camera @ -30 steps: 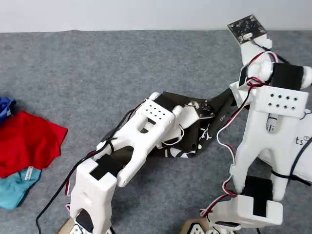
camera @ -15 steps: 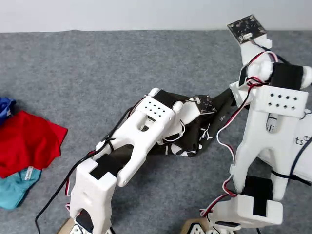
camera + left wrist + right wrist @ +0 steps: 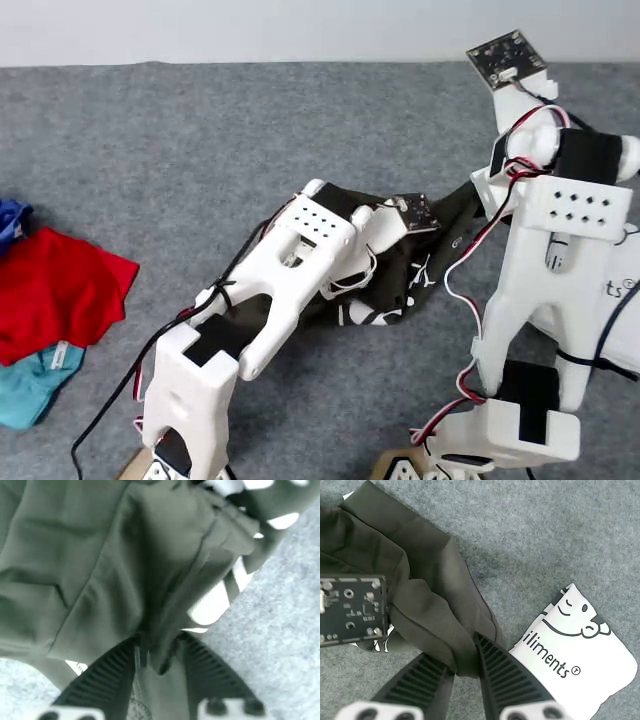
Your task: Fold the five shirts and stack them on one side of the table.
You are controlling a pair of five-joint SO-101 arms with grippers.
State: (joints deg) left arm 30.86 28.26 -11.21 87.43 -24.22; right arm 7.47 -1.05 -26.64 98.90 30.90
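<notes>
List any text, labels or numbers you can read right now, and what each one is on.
White cloth: a line of dark lettering beside a cartoon face. Its start is hidden at the cloth's edge, so no whole word reads.
Dark shirt: white printed marks on crumpled fabric, not readable.
Teal shirt: a small white label, too small to read.
Circuit board: tiny markings, too small to read.

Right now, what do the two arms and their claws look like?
The left arm and right arm are chunky white plastic shells with black motor blocks and grids of small holes. Red, black and white wires loop along the joints. A small dark circuit board sits at each wrist. The left gripper and right gripper have black ribbed fingers.
</notes>
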